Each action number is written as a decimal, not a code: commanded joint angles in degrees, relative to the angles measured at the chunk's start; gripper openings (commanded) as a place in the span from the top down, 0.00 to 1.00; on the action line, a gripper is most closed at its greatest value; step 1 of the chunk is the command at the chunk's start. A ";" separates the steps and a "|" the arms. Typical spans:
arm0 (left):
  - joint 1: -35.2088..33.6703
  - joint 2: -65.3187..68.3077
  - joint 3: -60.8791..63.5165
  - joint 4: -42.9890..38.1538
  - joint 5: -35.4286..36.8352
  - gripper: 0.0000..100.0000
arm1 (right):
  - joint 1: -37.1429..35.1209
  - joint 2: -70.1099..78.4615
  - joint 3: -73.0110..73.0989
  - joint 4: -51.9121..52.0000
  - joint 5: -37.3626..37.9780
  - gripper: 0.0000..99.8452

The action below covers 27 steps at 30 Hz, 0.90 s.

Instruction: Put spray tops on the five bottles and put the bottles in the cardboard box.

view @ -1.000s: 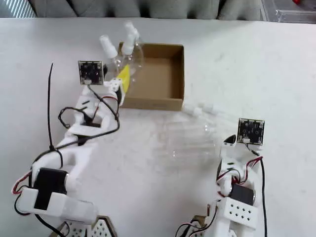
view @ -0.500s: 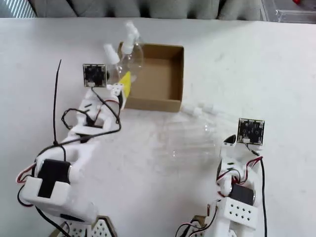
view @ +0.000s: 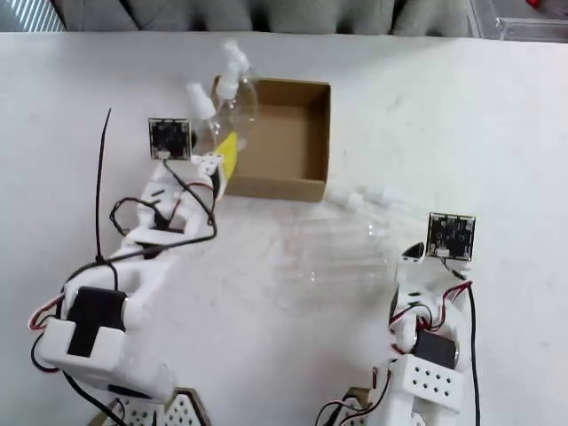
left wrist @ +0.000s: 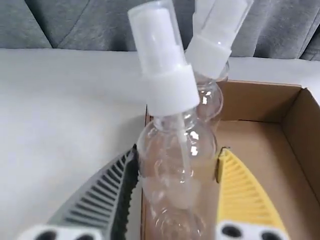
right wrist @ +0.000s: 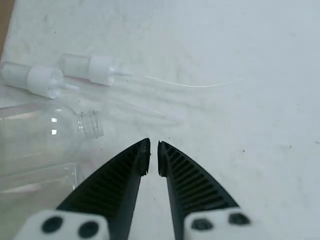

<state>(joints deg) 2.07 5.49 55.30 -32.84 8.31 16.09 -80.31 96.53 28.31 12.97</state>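
Observation:
My left gripper [left wrist: 177, 150] is shut on a clear bottle [left wrist: 175, 175] with a white spray top [left wrist: 162, 60], gripped between the grey and yellow fingers. In the high view this bottle [view: 209, 120] is tilted over the left wall of the cardboard box [view: 275, 186]. A second capped bottle [view: 240, 93] leans in the box's far left corner. My right gripper [right wrist: 153, 152] is nearly shut with nothing in it, low over the table. Beyond its tips lie two loose spray tops [right wrist: 95, 67] [right wrist: 35, 80] and an uncapped clear bottle [right wrist: 60, 127].
Several clear uncapped bottles [view: 342, 253] lie on the white table between the two arms, in front of the box. The loose spray tops [view: 355, 195] lie by the box's near right corner. The right arm [view: 430, 302] stands at the near right.
The left arm has moved a little to the right, toward the box, with the capped bottle in its gripper. The right arm has kept still.

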 commanded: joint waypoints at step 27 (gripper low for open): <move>0.40 -0.92 1.49 -1.14 -0.79 0.69 | -0.13 0.31 0.62 -1.10 0.44 0.98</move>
<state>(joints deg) 2.15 5.49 57.23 -32.84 7.87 16.09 -80.31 96.53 28.31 12.97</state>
